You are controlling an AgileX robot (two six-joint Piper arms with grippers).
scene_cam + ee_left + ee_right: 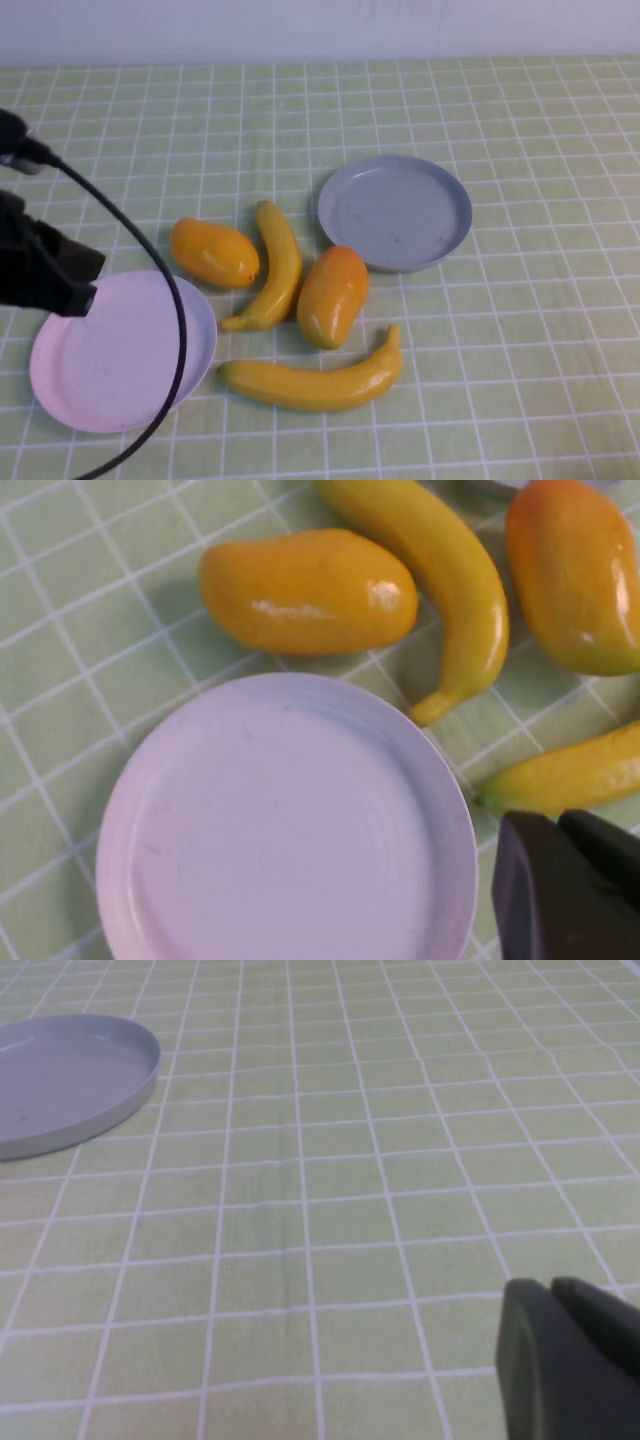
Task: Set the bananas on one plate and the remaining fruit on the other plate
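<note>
Two bananas lie on the green checked cloth: one (272, 265) curves between the two mangoes, the other (315, 380) lies nearest me. One mango (213, 252) lies by the pink plate (120, 350). The redder mango (332, 295) lies just in front of the grey-blue plate (395, 210). Both plates hold nothing. My left gripper (75, 290) hangs over the pink plate's left rim, shut and empty. The left wrist view shows the pink plate (285, 820), both mangoes (310, 590), both bananas (440, 570) and the left gripper (560, 825). My right gripper (552, 1288) is shut, empty, over bare cloth, away from the grey-blue plate (60, 1080).
The left arm's black cable (170, 290) loops over the pink plate. A pale wall (320, 25) runs along the table's far edge. Open cloth lies right of the grey-blue plate and behind the fruit.
</note>
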